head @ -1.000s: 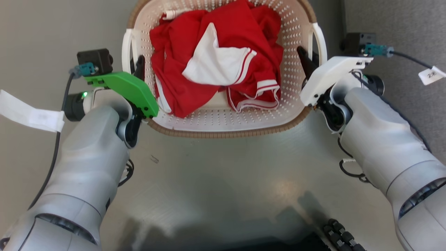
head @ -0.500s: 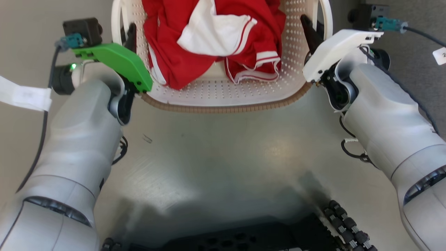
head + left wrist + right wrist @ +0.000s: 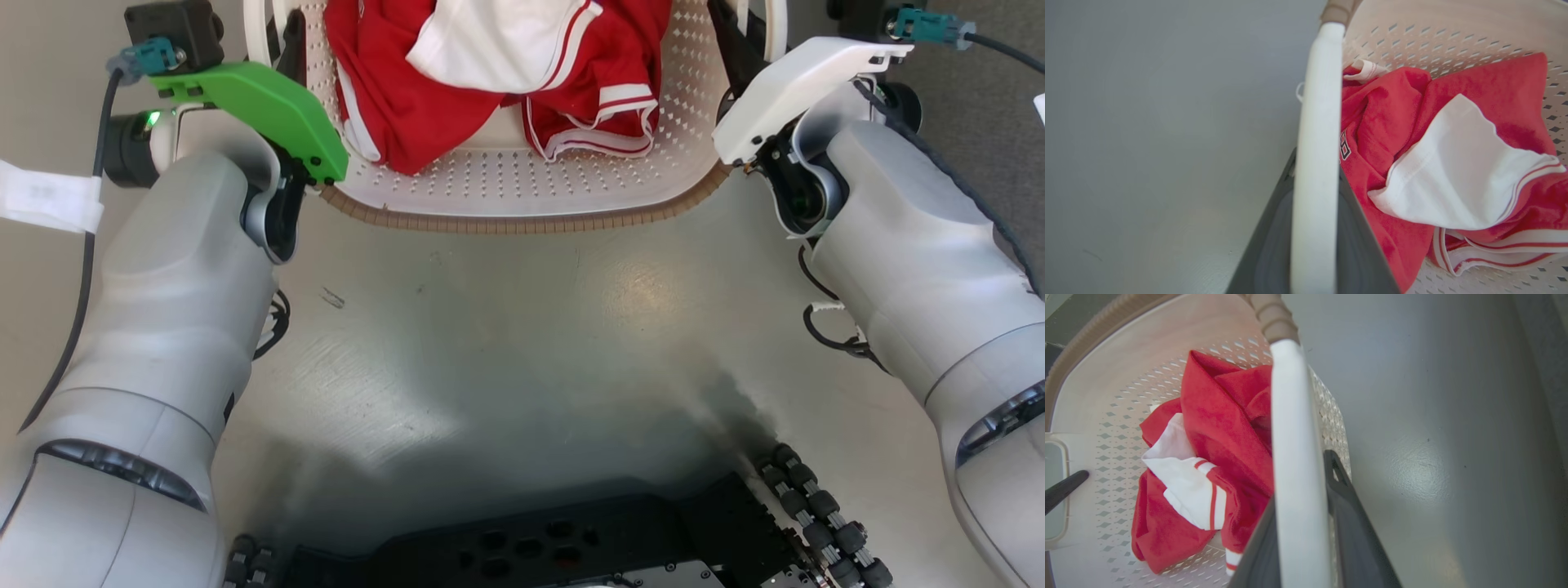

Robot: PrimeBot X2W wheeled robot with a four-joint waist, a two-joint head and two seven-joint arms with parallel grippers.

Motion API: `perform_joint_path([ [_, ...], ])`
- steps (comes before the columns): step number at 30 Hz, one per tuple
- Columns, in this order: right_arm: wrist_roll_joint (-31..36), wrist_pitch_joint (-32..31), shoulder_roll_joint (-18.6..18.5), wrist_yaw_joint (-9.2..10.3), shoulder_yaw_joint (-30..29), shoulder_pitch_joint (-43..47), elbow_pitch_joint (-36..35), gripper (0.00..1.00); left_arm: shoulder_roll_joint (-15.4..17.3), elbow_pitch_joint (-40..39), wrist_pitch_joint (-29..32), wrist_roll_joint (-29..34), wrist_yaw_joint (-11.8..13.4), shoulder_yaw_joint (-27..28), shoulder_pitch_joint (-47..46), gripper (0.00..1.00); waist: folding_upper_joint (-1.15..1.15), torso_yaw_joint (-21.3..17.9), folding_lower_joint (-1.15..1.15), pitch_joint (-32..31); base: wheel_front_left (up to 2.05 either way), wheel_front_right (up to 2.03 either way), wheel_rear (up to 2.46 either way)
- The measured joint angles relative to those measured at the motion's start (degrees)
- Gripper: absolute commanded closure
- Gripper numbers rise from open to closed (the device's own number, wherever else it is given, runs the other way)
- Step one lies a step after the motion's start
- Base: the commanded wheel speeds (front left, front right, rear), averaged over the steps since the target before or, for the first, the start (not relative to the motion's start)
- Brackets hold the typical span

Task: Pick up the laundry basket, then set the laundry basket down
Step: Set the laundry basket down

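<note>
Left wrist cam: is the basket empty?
No, a red and white garment lies crumpled inside the laundry basket.

The laundry basket (image 3: 531,175) is smooth plastic, garment (image 3: 392,122) matt cloth, floor (image 3: 522,343) glossy.

Silver-grey arms (image 3: 171,269); green left wrist cover (image 3: 261,106), white right cover (image 3: 792,82)

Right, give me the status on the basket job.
Done: the left gripper is shut on the left handle, and the right gripper on the right handle of the basket. In hand: setting the basket down. I cannot tell whether the basket is off the floor. Left: let go.
</note>
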State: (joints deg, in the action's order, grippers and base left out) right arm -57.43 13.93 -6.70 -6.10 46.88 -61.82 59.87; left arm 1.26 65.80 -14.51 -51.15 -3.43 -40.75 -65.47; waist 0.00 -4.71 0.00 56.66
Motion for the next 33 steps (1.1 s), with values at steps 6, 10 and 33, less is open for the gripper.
perform_joint_path([
  [6, 0.0, 0.2, -0.5, 0.00, -0.8, -0.4, -0.8, 1.00, 0.3, -1.2, 0.0, 1.0, 0.5, 0.8, -0.5, 1.00, 0.00, 0.2, 0.00, 0.9, 0.00, 0.00, 0.00],
  [10, 0.0, 0.2, -0.6, 0.00, -1.7, -0.8, -1.3, 1.00, 0.5, -1.8, 0.0, 2.1, 0.8, 1.7, -0.9, 1.00, 0.00, 0.3, 0.00, 1.3, 0.00, 0.00, 0.00],
  [33, 0.6, 0.2, -1.1, -0.01, -4.1, -0.9, -2.1, 1.00, 0.7, -4.3, 0.0, 5.1, 1.0, 3.8, -1.3, 1.00, 0.00, 0.6, 0.00, 3.6, 0.00, 0.00, 0.00],
])
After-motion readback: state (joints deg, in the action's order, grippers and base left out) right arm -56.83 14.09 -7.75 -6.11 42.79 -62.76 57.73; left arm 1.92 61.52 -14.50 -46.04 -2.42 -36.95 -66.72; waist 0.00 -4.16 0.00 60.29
